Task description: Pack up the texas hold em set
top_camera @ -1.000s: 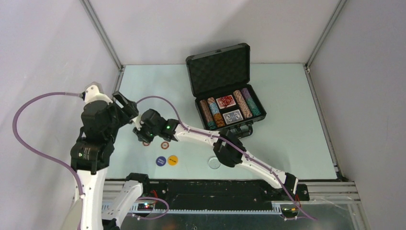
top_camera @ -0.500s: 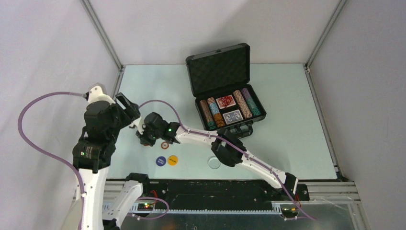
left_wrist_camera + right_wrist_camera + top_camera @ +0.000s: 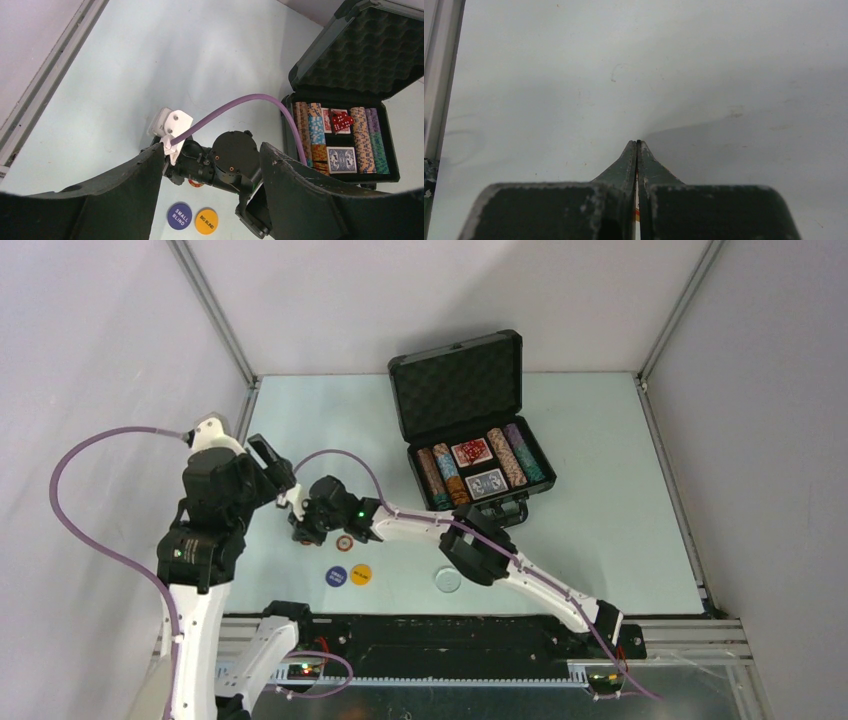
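The black case [image 3: 400,390] lies open at the back, with rows of striped poker chips [image 3: 505,455], two card decks [image 3: 472,452] and red dice [image 3: 342,121] inside. My right gripper [image 3: 300,535] reaches far left, low over the table. It is shut [image 3: 637,142], and a thin white and orange-red chip edge shows between its fingers. Another loose chip [image 3: 343,543] lies under that arm. A blue button [image 3: 336,576] and a yellow button [image 3: 361,574] lie nearer the front. My left gripper [image 3: 212,155] hangs open and empty above the right wrist.
A pale round disc [image 3: 447,580] lies near the front edge, under the right forearm. The metal frame rail [image 3: 245,405] runs along the table's left side, close to both grippers. A purple cable [image 3: 235,107] arcs from the right wrist.
The right gripper's fingers have closed together at the table, on a small reddish chip that lay there. The left arm has drifted slightly lower, still open.
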Robot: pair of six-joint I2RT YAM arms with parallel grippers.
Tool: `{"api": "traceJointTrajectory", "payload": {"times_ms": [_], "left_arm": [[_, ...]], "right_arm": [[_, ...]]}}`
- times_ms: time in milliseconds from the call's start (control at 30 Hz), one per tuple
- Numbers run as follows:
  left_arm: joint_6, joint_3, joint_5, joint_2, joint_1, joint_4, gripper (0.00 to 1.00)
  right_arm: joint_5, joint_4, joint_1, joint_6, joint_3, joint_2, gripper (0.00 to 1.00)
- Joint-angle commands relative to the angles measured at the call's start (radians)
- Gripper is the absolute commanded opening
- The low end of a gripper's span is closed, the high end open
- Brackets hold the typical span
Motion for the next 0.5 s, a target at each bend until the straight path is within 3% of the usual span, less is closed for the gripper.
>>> {"api": "traceJointTrajectory", "payload": {"times_ms": [0, 300, 467], "left_arm": [[0.042, 0.012, -0.014, -0.004, 0.009, 0.023, 0.75], [0.034, -0.004, -0.009, 0.003, 0.009, 0.036, 0.75], [0.040, -0.005, -0.008, -0.013, 0.010, 0.037, 0.75]], "right_arm": [[0.005, -0.099, -0.027, 0.002, -0.021, -0.073, 0.00], [0.016, -0.244, -0.028, -0.070, -0.104, -0.106, 0.00], [0.057, -0.146, -0.045, -0.029, -0.296, -0.217, 0.00]]}}
